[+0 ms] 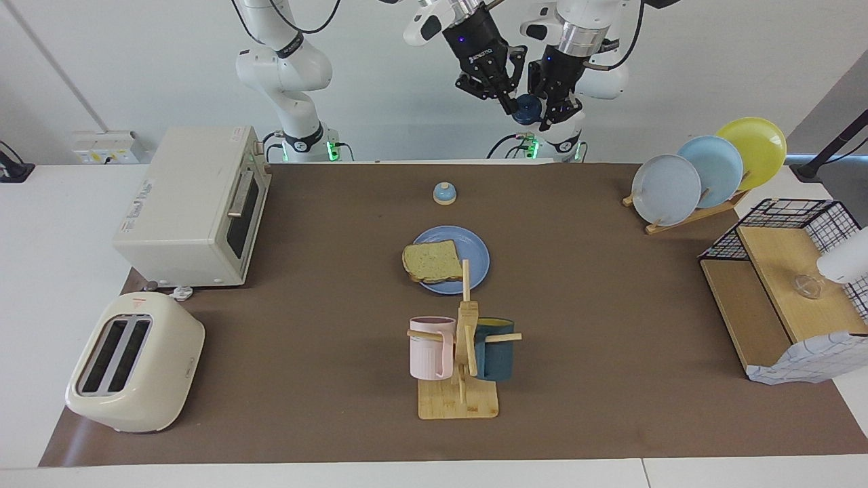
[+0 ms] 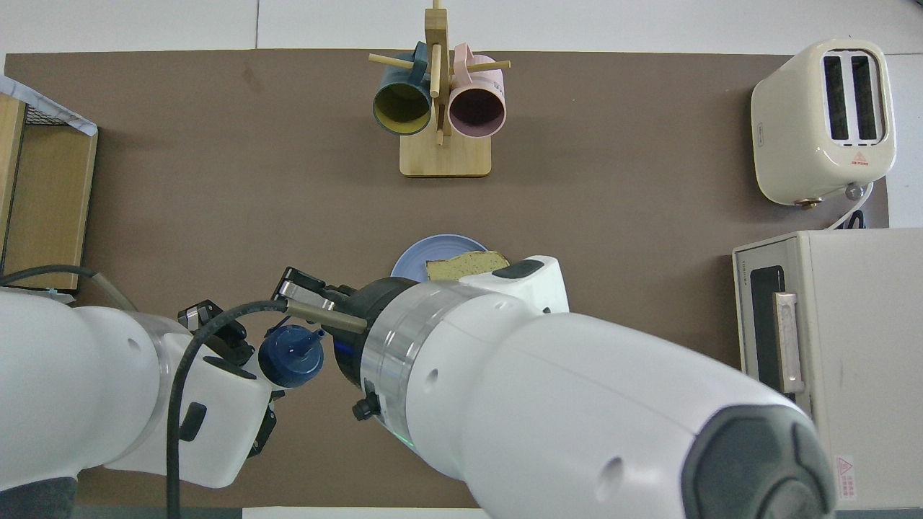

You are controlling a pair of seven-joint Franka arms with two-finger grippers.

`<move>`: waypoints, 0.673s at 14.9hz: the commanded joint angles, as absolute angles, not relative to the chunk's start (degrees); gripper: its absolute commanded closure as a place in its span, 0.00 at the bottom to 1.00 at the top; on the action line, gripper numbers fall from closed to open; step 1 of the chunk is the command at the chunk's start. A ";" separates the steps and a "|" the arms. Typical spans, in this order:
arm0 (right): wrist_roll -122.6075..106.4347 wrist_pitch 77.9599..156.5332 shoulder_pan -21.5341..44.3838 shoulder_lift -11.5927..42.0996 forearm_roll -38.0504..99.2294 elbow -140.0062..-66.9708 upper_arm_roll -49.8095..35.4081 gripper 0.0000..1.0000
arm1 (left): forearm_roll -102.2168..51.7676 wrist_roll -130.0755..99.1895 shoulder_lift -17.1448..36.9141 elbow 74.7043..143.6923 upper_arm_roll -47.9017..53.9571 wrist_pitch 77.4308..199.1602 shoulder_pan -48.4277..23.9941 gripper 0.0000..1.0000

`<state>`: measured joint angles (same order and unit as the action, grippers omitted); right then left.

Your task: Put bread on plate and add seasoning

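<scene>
Fingers of the left gripper (image 1: 557,112) were clamped on the seasoning (image 1: 527,108), held up in the air near the robots' edge of the bench (image 1: 597,285), while the right gripper (image 1: 507,100) pinched its navy cap. Farther out, the bread (image 1: 431,261) lay on the plate (image 1: 468,257), overhanging the rim toward the right arm's end. If the cap were twisted too hard, the bottle could slip or spill short of the plate. Only the facing view showed the whole plate; the overhead view alone showed the cap's top (image 2: 290,357).
</scene>
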<state>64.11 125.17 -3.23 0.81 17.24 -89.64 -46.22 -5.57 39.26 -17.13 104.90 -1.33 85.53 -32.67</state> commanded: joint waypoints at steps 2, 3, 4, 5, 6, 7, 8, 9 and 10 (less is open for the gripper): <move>62.34 126.12 -3.52 1.58 17.06 -88.33 -46.76 0.86 | -5.89 39.11 -17.75 105.56 -1.05 84.99 -33.22 0.92; 59.97 125.78 -3.52 1.41 16.70 -88.59 -46.76 0.83 | -5.98 39.11 -17.75 105.56 -1.05 84.99 -33.22 0.92; 58.29 125.68 -3.52 1.32 16.61 -88.85 -46.76 0.80 | -5.89 39.11 -17.75 105.56 -1.05 84.99 -33.22 0.92; 56.97 125.42 -3.52 1.32 16.52 -88.94 -46.58 0.68 | -5.89 39.11 -17.75 105.56 -1.05 84.99 -33.22 0.92; 56.08 125.33 -3.60 1.41 16.52 -88.95 -46.58 0.42 | -5.89 39.11 -17.75 105.56 -1.05 84.90 -33.22 0.92; 55.90 125.25 -3.60 1.32 16.52 -88.95 -46.50 0.06 | -5.89 39.11 -17.75 105.56 -1.05 84.90 -33.22 0.92; 55.81 125.16 -3.60 1.32 16.52 -88.95 -46.49 0.00 | -5.89 39.11 -17.75 105.56 -1.05 84.90 -33.22 0.92; 55.64 125.07 -3.60 1.23 16.09 -89.12 -46.41 0.00 | -5.98 39.11 -17.75 105.56 -1.05 84.90 -33.22 0.92; 54.42 124.72 -3.60 1.23 15.04 -89.30 -46.41 0.00 | -5.89 39.11 -17.75 105.56 -1.05 84.90 -33.22 0.92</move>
<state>56.67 125.40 -3.19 1.19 16.50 -89.19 -46.21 -5.57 39.26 -17.13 105.11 -0.68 85.49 -32.74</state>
